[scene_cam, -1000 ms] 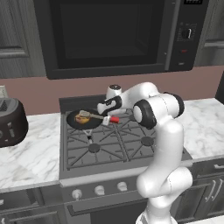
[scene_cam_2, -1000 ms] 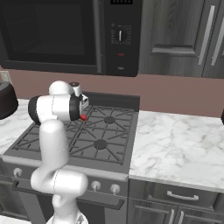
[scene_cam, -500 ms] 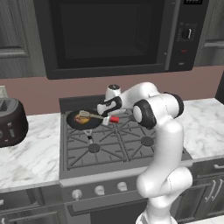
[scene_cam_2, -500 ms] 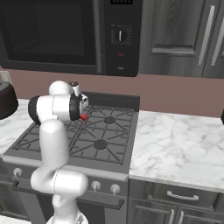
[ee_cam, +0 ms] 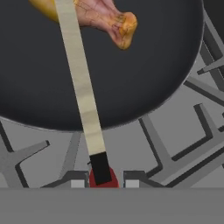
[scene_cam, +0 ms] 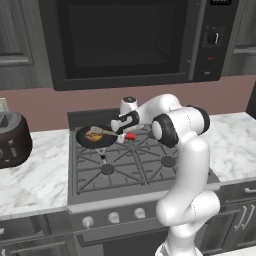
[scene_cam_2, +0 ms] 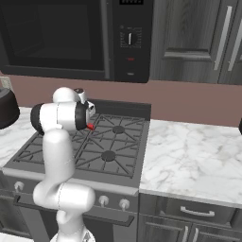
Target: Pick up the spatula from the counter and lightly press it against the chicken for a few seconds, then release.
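Gripping spatula (ee_cam: 81, 89) in closed claw (ee_cam: 105, 182), blade seemingly on chicken (ee_cam: 110, 19) in pan (ee_cam: 166, 65); pickup done, hold and release outstanding.

A dark kitchen with pale stone tops.
We see a black microwave (scene_cam: 125, 42) above a grey stove (scene_cam: 130, 172), white marble counter (scene_cam_2: 189, 156) on either side, dark cabinets (scene_cam_2: 189, 38) up right, a dull pink wall (scene_cam: 45, 106) behind, and a toaster (scene_cam: 12, 140) far left.

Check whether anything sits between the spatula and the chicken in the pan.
Nothing visible does. The gripper holds the spatula by its red end. The pale shaft runs over the rim of the pan right up to the chicken, with only bare pan floor beside it.
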